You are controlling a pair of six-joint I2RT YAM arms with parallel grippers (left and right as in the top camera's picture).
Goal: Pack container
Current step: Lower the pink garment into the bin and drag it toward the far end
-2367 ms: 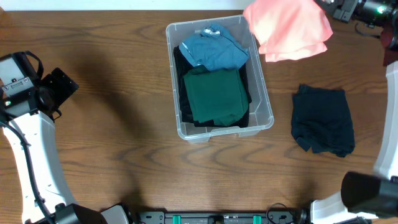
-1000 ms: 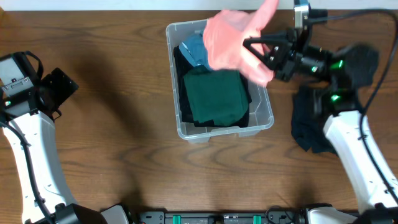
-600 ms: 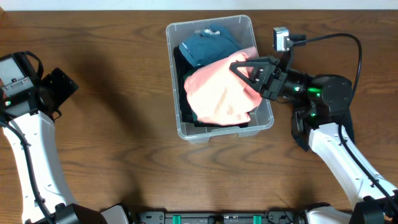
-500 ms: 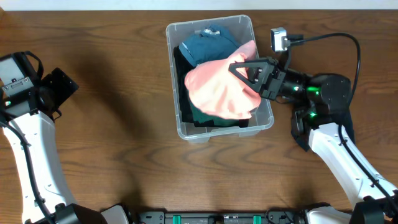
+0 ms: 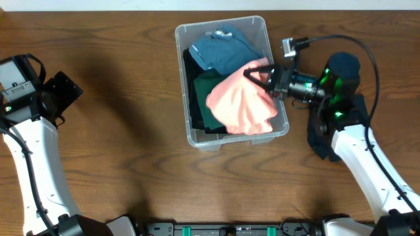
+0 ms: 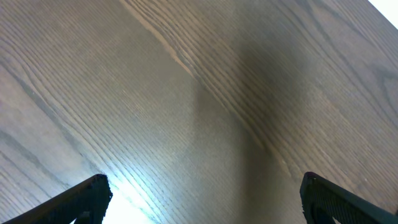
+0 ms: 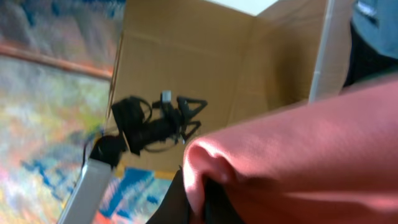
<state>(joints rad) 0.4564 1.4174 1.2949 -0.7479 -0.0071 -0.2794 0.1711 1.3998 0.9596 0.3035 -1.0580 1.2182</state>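
Note:
The container [image 5: 183, 85] is a clear plastic bin in the middle of the table. Inside lie a folded blue garment [image 5: 220, 52] at the far end and a green garment [image 5: 199, 101] nearer. My right gripper [image 5: 260, 71] hovers at the bin's right wall, shut on a pink garment [image 5: 243, 105] that drapes over the green one and the bin's near right corner. In the right wrist view the pink cloth [image 7: 311, 155] fills the lower right, pinched in the right gripper [image 7: 206, 200]. My left gripper [image 6: 205, 200] stands open over bare wood, far left of the bin.
A dark navy garment [image 5: 320, 143] lies on the table right of the bin, partly under my right arm [image 5: 354, 151]. My left arm [image 5: 29, 151] stands along the table's left edge.
My right gripper brought the pink garment from the back right over the bin and lowered it in, then stayed near the right wall. The left arm has not moved.

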